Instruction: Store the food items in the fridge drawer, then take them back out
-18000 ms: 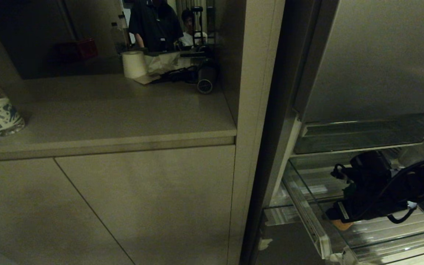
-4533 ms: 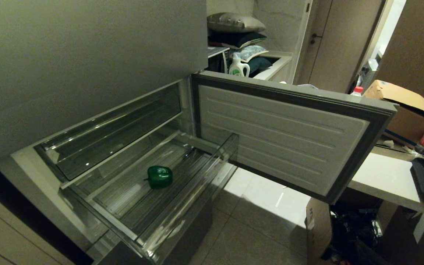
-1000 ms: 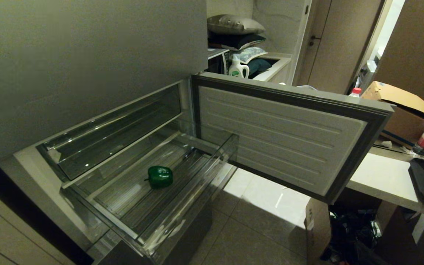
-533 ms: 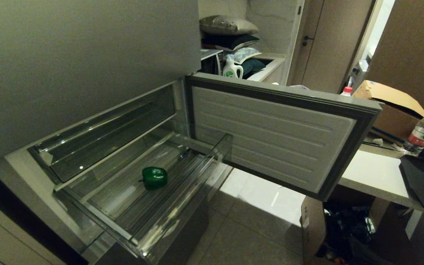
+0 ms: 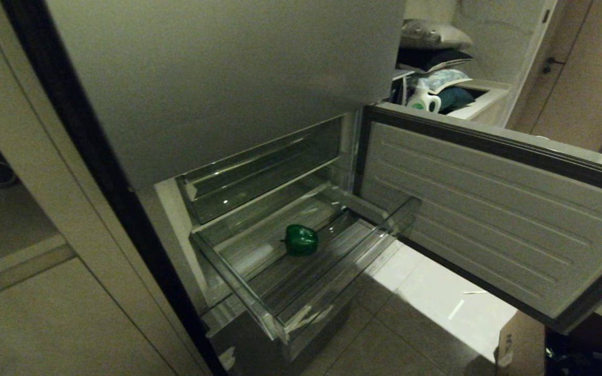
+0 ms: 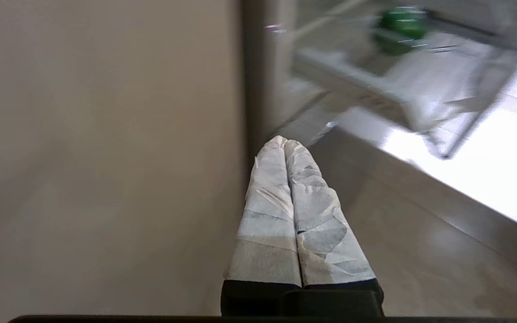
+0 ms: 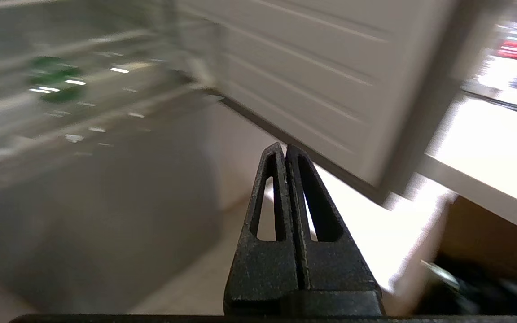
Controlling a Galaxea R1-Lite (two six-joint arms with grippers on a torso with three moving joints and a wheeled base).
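While both our hands (image 6: 285,142) (image 7: 284,147) stay pressed together, empty, green bell pepper (image 5: 301,239) sits in fridge drawer (image 5: 280,326) w/ open door (image 5: 494,209) alongside.

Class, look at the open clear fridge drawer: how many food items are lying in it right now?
1. A green bell pepper lies alone on the ribbed bottom of the fridge drawer, near its middle. No potato shows in the drawer; its clear walls leave little room to hide one.

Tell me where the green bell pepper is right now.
In the head view, the green bell pepper lies alone near the middle of the pulled-out clear fridge drawer, left of the open fridge door.
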